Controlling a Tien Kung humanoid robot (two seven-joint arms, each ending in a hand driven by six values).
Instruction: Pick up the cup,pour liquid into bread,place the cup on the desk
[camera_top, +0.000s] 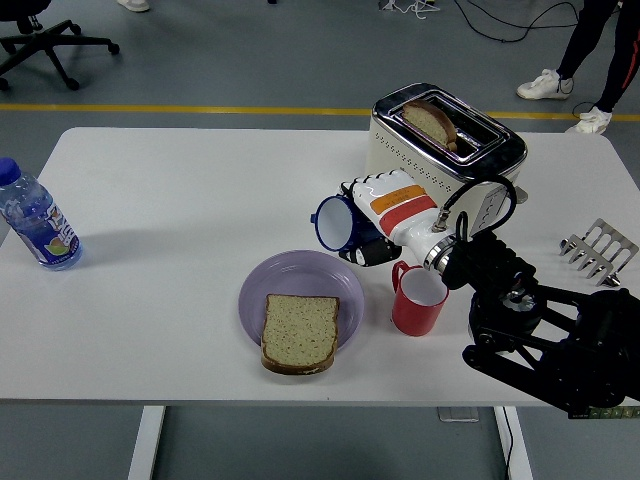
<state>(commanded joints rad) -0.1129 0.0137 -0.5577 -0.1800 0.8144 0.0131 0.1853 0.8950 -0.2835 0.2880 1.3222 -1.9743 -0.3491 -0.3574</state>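
Blue cup tipped over the plate

My right hand (385, 215) has its fingers (372, 250) grasping the blue cup (335, 223), tilted leftward just beyond the purple plate (345, 275) holding 1 bread slice (299, 331) on the counter (180, 220).

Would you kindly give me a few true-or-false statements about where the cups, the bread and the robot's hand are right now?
1. The right hand grips the blue enamel cup, tipped on its side. True.
2. The red mug is held in the air. False: it stands on the white table.
3. A bread slice lies on the round purple plate. True.
4. The cream toaster is empty. False: a slice sits in its slot.
5. The plastic water bottle stands beside the plate. False: it stands at the table's far left edge.
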